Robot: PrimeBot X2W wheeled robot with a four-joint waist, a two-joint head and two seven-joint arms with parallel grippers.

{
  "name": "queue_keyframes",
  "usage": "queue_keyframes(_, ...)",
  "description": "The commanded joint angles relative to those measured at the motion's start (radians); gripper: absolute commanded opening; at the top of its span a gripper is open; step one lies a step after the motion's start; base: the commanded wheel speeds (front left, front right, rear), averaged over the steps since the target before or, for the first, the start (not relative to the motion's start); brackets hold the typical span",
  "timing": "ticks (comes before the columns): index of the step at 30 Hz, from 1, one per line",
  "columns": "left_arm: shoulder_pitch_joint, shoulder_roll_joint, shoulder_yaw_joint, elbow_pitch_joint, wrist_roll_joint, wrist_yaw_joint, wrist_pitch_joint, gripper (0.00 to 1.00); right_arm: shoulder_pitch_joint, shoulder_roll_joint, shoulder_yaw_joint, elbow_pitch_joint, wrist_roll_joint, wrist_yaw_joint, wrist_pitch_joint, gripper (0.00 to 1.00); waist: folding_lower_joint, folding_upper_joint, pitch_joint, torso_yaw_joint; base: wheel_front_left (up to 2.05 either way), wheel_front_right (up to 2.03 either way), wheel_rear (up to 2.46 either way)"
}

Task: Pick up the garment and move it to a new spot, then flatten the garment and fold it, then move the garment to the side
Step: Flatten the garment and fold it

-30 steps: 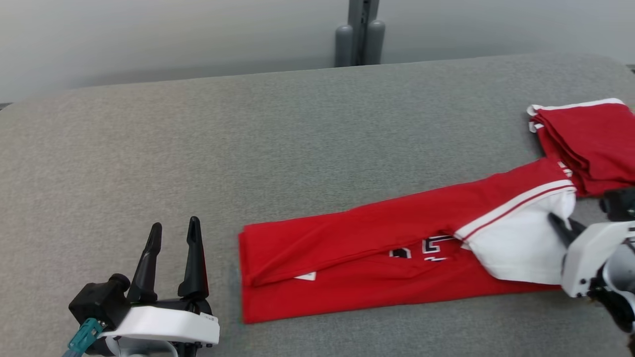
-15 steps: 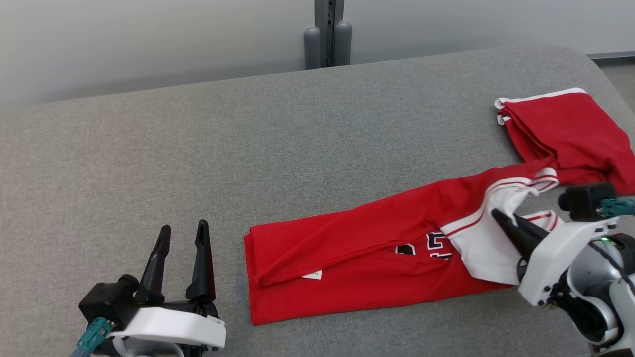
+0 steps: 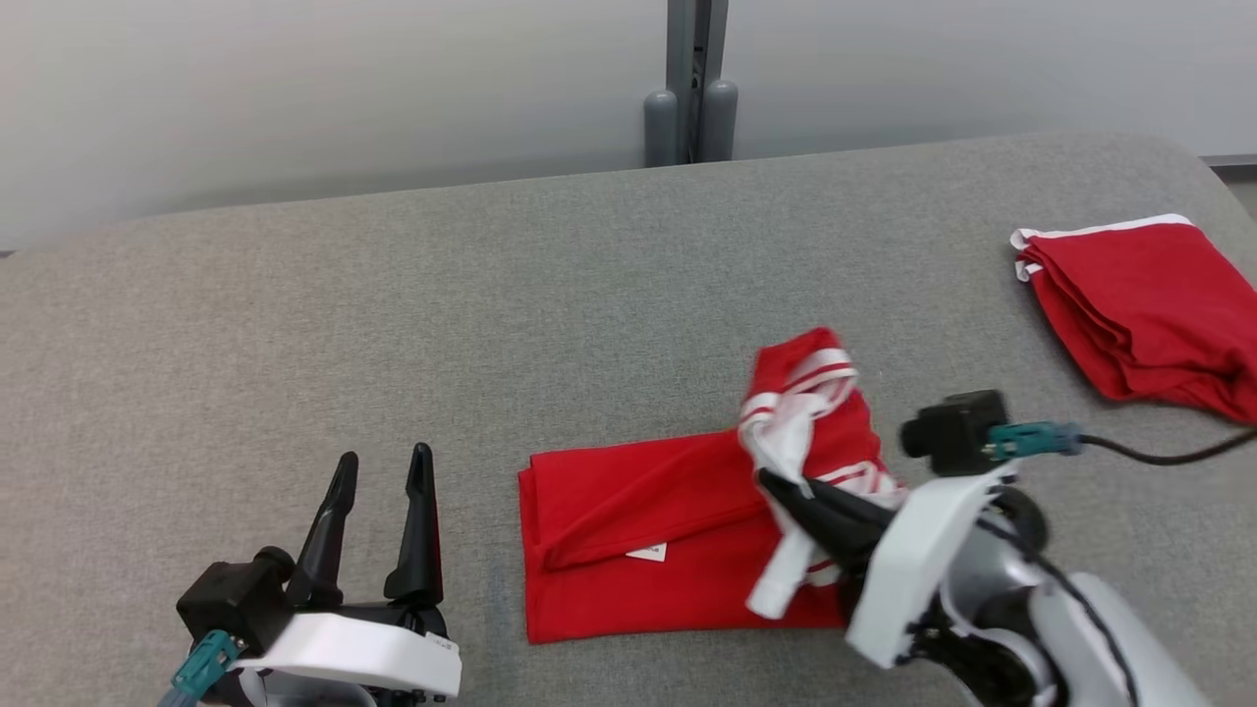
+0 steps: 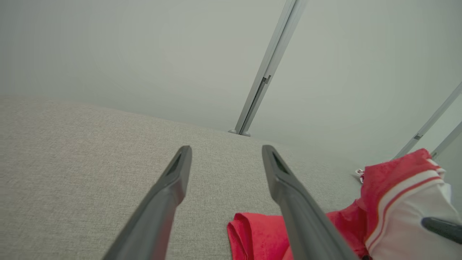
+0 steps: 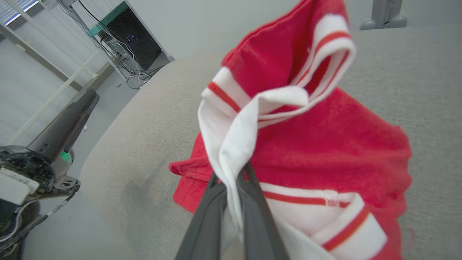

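Near the front edge of a grey fabric-covered tabletop (image 3: 393, 295), right of its middle, lies a red garment (image 3: 628, 530), a jersey with white and red striped trim. Its left part rests flat, folded into a long band, with a small white label (image 3: 648, 553) showing. Its right end is bunched and raised off the tabletop, doubled back over the flat part.

The right gripper (image 3: 771, 481) reaches in from the front right. Its two dark fingers are pinched tightly together on the white fabric of that raised end. In the right wrist view the white cloth is squeezed between the fingertips, with red cloth draped beyond them.

The left gripper (image 3: 383, 460) sits near the front edge, to the left of the garment and apart from it. Its fingers are spread wide with nothing between them and point toward the back edge.

A second red garment (image 3: 1139, 304), folded and edged in white, lies by the right edge, well apart. A grey post (image 3: 692, 108) stands behind the back edge.
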Motion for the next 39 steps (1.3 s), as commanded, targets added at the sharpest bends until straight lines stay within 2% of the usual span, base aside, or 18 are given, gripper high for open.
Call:
queue_keyframes(1, -0.005, 0.002, -0.001, 0.002, 0.002, -0.001, 0.001, 1.00, -0.019, 0.019, 0.011, 0.014, 0.008, 0.000, 0.002, 0.00, 0.0000, 0.0000, -0.004, 0.007, 0.00, 0.00, 0.00)
queue_keyframes(5, -0.014, -0.002, -0.011, 0.005, 0.003, -0.007, 0.003, 1.00, -0.059, 0.099, 0.063, 0.098, 0.002, 0.000, -0.025, 0.00, 0.0000, 0.0000, -0.007, 0.025, 0.00, 0.00, 0.00)
queue_keyframes(9, -0.029, -0.008, -0.024, 0.013, 0.006, -0.013, 0.003, 1.00, -0.105, 0.144, 0.116, 0.207, 0.003, 0.000, -0.056, 0.00, 0.0000, 0.0000, -0.007, 0.054, 0.00, 0.00, 0.00)
queue_keyframes(20, -0.049, -0.024, -0.044, 0.036, 0.010, -0.028, -0.002, 1.00, -0.216, 0.158, 0.261, 0.423, 0.112, 0.000, -0.173, 0.00, 0.0000, 0.0000, 0.002, 0.120, 0.00, 0.00, 0.00)
queue_keyframes(21, -0.050, -0.025, -0.044, 0.038, 0.010, -0.029, -0.002, 1.00, -0.226, 0.158, 0.275, 0.435, 0.126, 0.000, -0.183, 0.07, 0.0000, 0.0000, 0.003, 0.122, 0.00, 0.00, 0.00)
queue_keyframes(22, -0.050, -0.026, -0.045, 0.040, 0.010, -0.029, -0.002, 1.00, -0.235, 0.158, 0.293, 0.447, 0.141, 0.000, -0.188, 0.32, 0.0000, 0.0000, 0.004, 0.124, 0.00, 0.00, 0.00)
queue_keyframes(23, -0.051, -0.027, -0.045, 0.041, 0.011, -0.029, -0.002, 1.00, -0.244, 0.158, 0.305, 0.459, 0.152, 0.000, -0.198, 0.38, 0.0000, 0.0000, 0.004, 0.126, 0.00, 0.00, 0.00)
queue_keyframes(24, -0.052, -0.028, -0.046, 0.042, 0.011, -0.029, -0.001, 1.00, -0.256, 0.157, 0.317, 0.469, 0.162, 0.000, -0.208, 1.00, 0.0000, 0.0000, 0.005, 0.127, 0.00, 0.00, 0.00)
queue_keyframes(33, -0.049, -0.024, -0.042, 0.043, 0.010, -0.022, -0.003, 1.00, -0.336, 0.157, 0.357, 0.510, 0.239, 0.000, -0.299, 1.00, 0.0000, 0.0000, 0.004, 0.116, 0.00, 0.00, 0.00)
queue_keyframes(39, -0.040, -0.018, -0.042, 0.035, 0.013, -0.020, -0.004, 1.00, -0.374, 0.157, 0.306, 0.531, 0.198, 0.000, -0.372, 1.00, 0.0000, 0.0000, 0.006, 0.091, 0.00, 0.00, 0.00)
